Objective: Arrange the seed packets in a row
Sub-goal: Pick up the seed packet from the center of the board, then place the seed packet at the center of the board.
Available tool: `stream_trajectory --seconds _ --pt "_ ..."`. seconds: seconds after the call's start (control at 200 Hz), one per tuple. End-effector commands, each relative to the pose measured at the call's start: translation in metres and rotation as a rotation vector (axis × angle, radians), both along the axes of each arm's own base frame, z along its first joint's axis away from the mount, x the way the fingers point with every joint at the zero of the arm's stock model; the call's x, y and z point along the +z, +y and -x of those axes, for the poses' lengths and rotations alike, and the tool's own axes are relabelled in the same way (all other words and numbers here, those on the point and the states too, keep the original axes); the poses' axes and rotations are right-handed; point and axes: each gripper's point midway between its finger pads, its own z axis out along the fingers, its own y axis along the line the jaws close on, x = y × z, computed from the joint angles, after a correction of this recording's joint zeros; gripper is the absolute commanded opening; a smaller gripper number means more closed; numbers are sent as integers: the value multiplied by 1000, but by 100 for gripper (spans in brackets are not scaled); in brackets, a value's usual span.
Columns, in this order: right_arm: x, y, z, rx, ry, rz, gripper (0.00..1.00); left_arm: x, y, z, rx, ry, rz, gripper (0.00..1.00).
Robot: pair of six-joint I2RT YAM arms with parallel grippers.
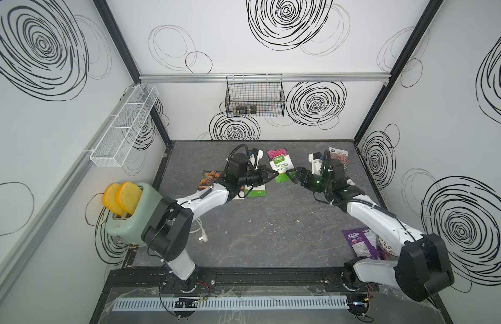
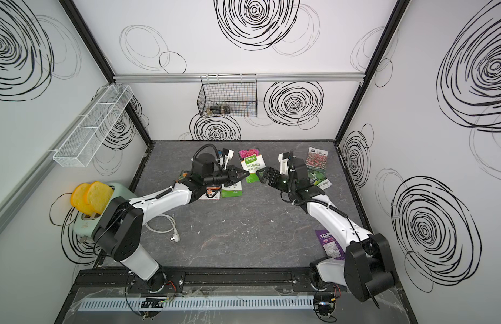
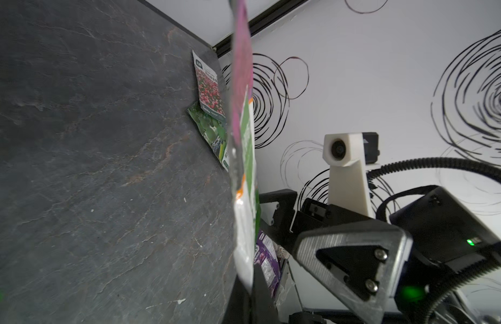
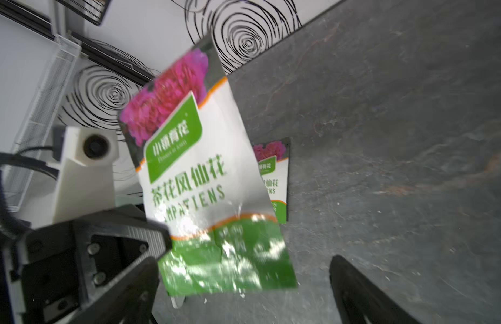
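Above the bench [image 1: 271,224], mid-air, we grip the glossy green-white pink-flower seed packet [image 1: 280,165] by its near-left corner in the closed left jaws; long axis pts twd back wall. Just right of it, the right jaws gape open, holding nothing.
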Motion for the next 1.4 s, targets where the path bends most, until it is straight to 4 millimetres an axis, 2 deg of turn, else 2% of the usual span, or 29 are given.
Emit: stream_trajectory --seconds 0.0,0.075,0.255,0.415,0.55,0.695,0.85,1.231,1.326,1.341,1.391 --pt "-28 -32 24 4 86 192 98 -33 7 -5 -65 -15 -218 0" --pt "-29 -42 32 2 56 184 98 -54 7 -13 -77 -8 -306 0" --pt "-23 -58 46 6 -32 174 98 -104 -2 -21 -86 44 -391 0" --pt "-26 -51 51 42 -34 192 98 -134 -19 -32 -105 58 -433 0" --pt "-39 -52 47 38 -6 190 98 -164 -18 -45 -86 116 -474 0" --pt "-50 -54 50 43 37 203 98 -181 -10 -57 -53 148 -506 0" --pt "-50 -53 53 43 25 191 98 -192 -3 -61 -44 168 -539 0" --pt "-51 -59 65 25 -6 195 98 -215 10 -57 -75 183 -646 0" --pt "-51 -61 67 21 -6 197 98 -215 11 -57 -75 180 -653 2" --pt "-51 -60 67 22 -6 196 98 -215 11 -58 -75 179 -655 7" --pt "-52 -60 68 20 -2 194 98 -213 12 -58 -73 175 -657 13"
